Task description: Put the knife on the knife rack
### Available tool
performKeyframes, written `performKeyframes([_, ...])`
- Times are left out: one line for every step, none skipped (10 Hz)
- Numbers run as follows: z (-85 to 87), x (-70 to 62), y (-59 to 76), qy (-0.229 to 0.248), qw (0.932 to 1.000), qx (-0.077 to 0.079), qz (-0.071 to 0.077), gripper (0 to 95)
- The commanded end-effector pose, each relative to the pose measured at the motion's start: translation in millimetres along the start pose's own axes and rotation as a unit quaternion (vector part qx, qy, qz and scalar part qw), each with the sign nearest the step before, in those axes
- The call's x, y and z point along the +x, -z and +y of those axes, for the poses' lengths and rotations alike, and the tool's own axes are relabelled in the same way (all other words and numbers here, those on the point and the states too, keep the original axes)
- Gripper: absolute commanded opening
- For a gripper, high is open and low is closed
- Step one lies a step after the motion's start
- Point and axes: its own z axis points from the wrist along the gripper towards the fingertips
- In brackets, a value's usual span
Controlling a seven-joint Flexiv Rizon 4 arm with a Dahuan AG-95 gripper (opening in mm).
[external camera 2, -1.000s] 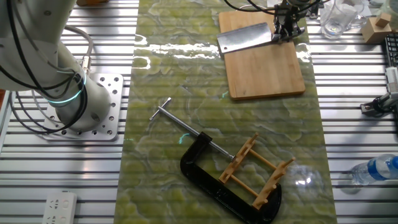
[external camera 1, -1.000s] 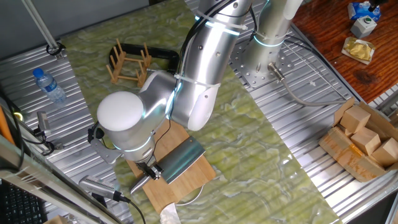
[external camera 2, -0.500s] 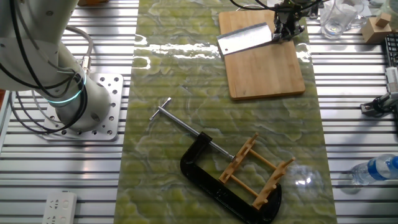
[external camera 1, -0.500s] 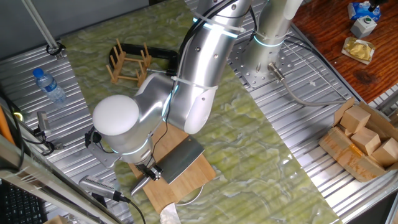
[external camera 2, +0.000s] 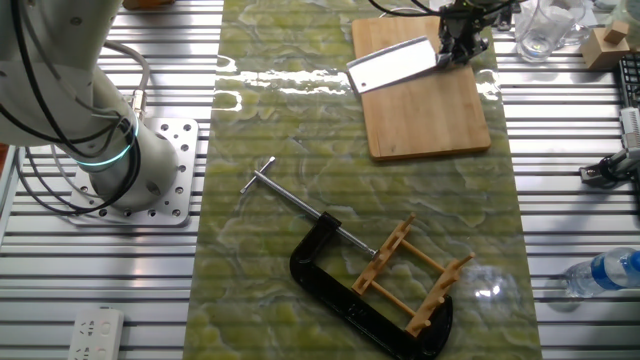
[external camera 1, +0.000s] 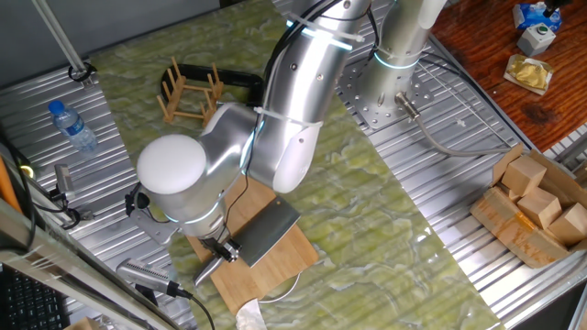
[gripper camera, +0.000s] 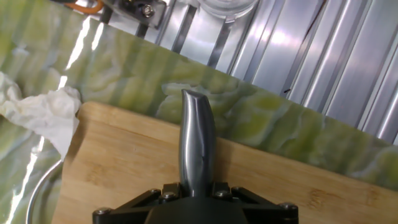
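the two-finger black gripper [external camera 1: 223,249] at the end of the silver arm is clamped on the slim silver metal handle of the knife [external camera 1: 263,233], a cleaver with a broad rectangular grey steel blade. in the hand view the handle [gripper camera: 197,142] runs straight out from between the closed black fingers, its rounded end pointing away over the large bamboo cutting board [gripper camera: 124,168]. in one fixed view the blade is tilted, with its flat face partly turned up, over the middle of the board [external camera 1: 280,266]; in the other fixed view the knife [external camera 2: 393,66] lies across the far left corner of the board [external camera 2: 425,110], the gripper [external camera 2: 462,40] at its right end. whether the blade touches the wood cannot be told.

the knife rack [external camera 2: 412,275], a small light-brown wooden frame with upright dowel pegs, stands well apart from the knife on the green marbled mat [external camera 2: 270,130]. it sits inside the bow of a black c-clamp [external camera 2: 345,296] with a steel screw bar, touching or almost touching it. in one fixed view the rack [external camera 1: 191,92] is beyond the arm, with the clamp [external camera 1: 229,80] just behind it.

a clear plastic water bottle [external camera 1: 71,126] stands on the ribbed metal table [external camera 1: 440,174]. a crumpled white cloth [gripper camera: 40,112] lies beside the board's edge.
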Motion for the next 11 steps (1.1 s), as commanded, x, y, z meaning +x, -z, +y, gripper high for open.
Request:
performKeyframes([-0.3, -0.9, 3.6, 0.008, 1.0000, 0.000, 0.005, 0.0])
performKeyframes([-0.2, -1.3, 4.9, 0.014, 0.9999, 0.003, 0.008, 0.0])
performKeyframes([-0.1, -1.3, 5.3, 0.015, 0.9998, 0.003, 0.010, 0.0])
performKeyframes([0.0, -1.3, 5.8, 0.019, 0.9997, 0.004, 0.013, 0.0])
performKeyframes([0.5, -1.2, 7.3, 0.021, 0.9997, 0.003, 0.013, 0.0])
performKeyframes([1.1, -1.0, 9.8, 0.022, 0.9996, 0.003, 0.015, 0.0])
performKeyframes([1.4, -0.7, 12.0, 0.025, 0.9995, 0.003, 0.017, 0.0])
performKeyframes([1.3, -0.2, 14.4, 0.026, 0.9995, 0.001, 0.019, 0.0])
performKeyframes([1.4, 0.5, 17.0, 0.027, 0.9994, -0.001, 0.023, 0.0])
performKeyframes([0.9, 1.6, 19.3, 0.032, 0.9992, -0.003, 0.026, 0.0])
performKeyframes([0.6, 3.2, 21.9, 0.034, 0.9990, -0.005, 0.026, 0.0])
